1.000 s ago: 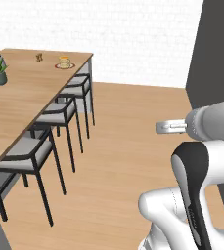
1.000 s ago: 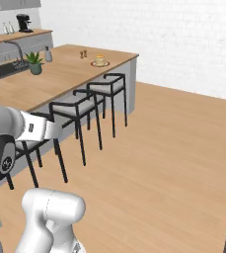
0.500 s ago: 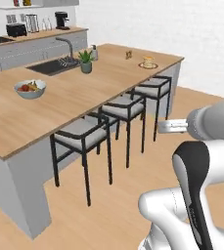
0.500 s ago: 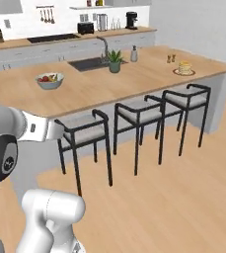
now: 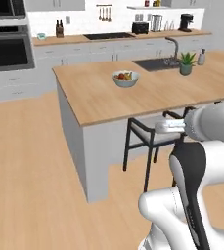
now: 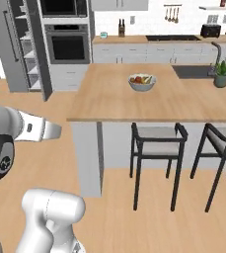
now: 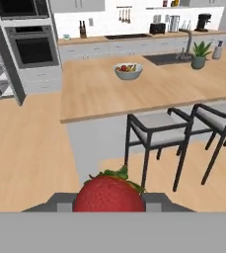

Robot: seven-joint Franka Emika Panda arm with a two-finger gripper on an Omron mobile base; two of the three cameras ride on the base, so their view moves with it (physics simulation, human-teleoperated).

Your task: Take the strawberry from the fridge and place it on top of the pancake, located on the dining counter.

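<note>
The strawberry is seen right up close at the bottom of the hand view, red w/ green leaves on top, clamped between the two dark fingertips of the gripper, so the jaws are held partway closed on the fruit. It's carried in the air over the wood floor, near side of the dining counter, not over the top of it. The counter is a big light-wood slab w/ grey sides; a grey bowl of mixed fruit is sat on it toward the far edge, near the left end. Further right a dark sink w/ a tall faucet is set into the top, and a small potted plant is stood just beside it. Two dark-framed stools w/ grey seats are tucked at the near side, right of the counter's grey end. In the right base view the fridge is seen far left w/ a door open and white shelves showing, and the black wall oven is just right of it. Along the far wall a white-cabinet counter is run w/ a toaster, a coffee maker and a knife block on it. The pancake can't be made out from here.
</note>
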